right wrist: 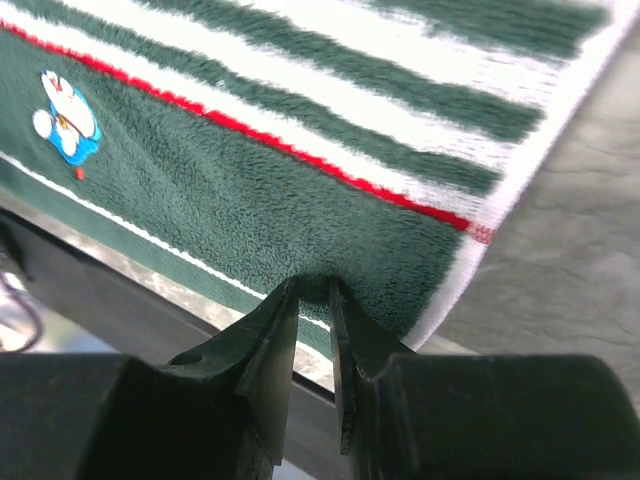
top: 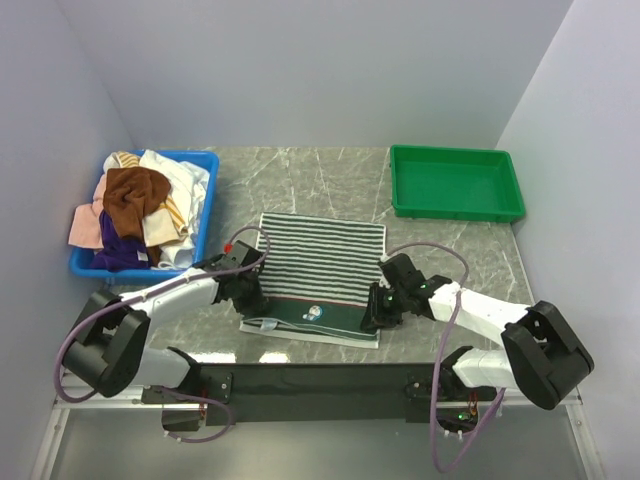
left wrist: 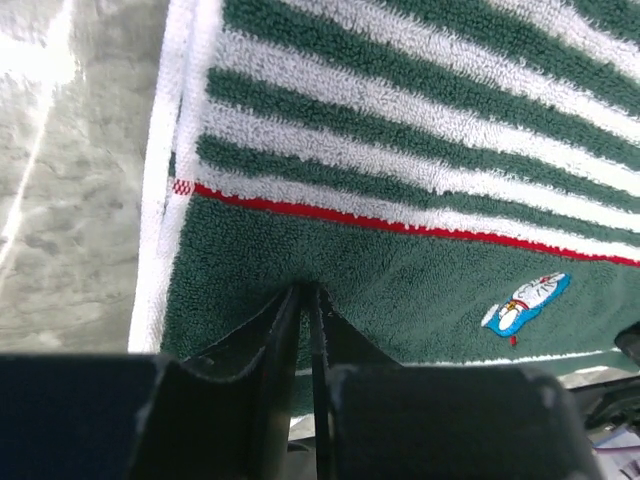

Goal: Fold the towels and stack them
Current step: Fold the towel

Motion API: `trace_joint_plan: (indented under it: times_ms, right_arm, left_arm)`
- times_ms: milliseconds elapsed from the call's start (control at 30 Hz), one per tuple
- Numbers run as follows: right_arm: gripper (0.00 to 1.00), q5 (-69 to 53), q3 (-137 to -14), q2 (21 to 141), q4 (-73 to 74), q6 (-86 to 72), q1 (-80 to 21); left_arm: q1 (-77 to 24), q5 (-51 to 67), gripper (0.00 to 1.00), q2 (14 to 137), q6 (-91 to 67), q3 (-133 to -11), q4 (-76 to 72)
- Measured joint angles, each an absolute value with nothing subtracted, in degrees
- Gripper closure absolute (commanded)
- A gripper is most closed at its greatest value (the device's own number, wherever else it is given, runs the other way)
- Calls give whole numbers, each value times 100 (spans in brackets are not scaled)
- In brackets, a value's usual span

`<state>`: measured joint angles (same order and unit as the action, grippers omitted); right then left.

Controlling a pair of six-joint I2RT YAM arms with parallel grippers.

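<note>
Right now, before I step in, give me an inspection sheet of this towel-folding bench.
Surface: grey marbled table, with a striped towel lying flat near the front edge.
Job's things: towel pile in the blue bin, far left; green tray, far right.
Clutter: nothing seen.
Grippers: left gripper shut on the striped towel's near left corner; right gripper part open at its near right corner.
Cables: purple cables looping over both arms.
Surroundings: plain pale walls on three sides.

overhead view looks down from behind; close wrist views, perhaps facing inward, share the towel [top: 325, 255].
</note>
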<state>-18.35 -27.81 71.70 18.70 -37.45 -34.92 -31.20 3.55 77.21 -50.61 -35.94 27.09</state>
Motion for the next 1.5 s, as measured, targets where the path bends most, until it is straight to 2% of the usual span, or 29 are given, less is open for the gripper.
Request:
trace_joint_plan:
  times_ms: [167, 267, 300, 367, 533, 633, 700, 800, 1033, 1333, 1500]
  right_arm:
    - [72, -1953, -2738, 7131, 1903, -3844, -3044]
    - [72, -1890, -2775, 7116, 1946, -3839, -2908]
    - [72, -1828, -2788, 7076, 1959, -3826, -2895]
    - [71, -1592, -2797, 6875, 2010, -3776, -2864]
    - [52, -1125, -3273, 6488, 1876, -3691, -2808]
    - [48, -902, -3938, 6779, 1352, -3684, -2705]
    - [51, -893, -4381, 7207, 788, -3778, -2523]
    - [58, -897, -4864, 7981, 36, -3970, -2248]
    - [62, -766, -5861, 9891, -840, -4246, -2047]
    - [62, -298, -6445, 11061, -711, -4611, -1881]
    - [62, 32, -6493, 11179, -379, -4869, -1782]
  left_arm:
    - [-3122, 432, 78, 7435, -5247, -3358, 2591]
    - [-3142, 521, 68, 7166, -5380, -3214, 2617]
    - [-3148, 530, 60, 7030, -5411, -3166, 2670]
    - [-3159, 491, 52, 6694, -5472, -3131, 2895]
    - [-3159, 108, 34, 6257, -5513, -3627, 3190]
    - [-3124, -207, 27, 6490, -5500, -4298, 2893]
    - [-2985, -305, 28, 6949, -5448, -4838, 2532]
    - [-2650, -390, 35, 7800, -5341, -5529, 1984]
    - [-2008, -464, 51, 10012, -4995, -6965, 1374]
    - [-1710, -414, 52, 11312, -4884, -7378, 1288]
    - [-1702, -436, 46, 11325, -4915, -7387, 1223]
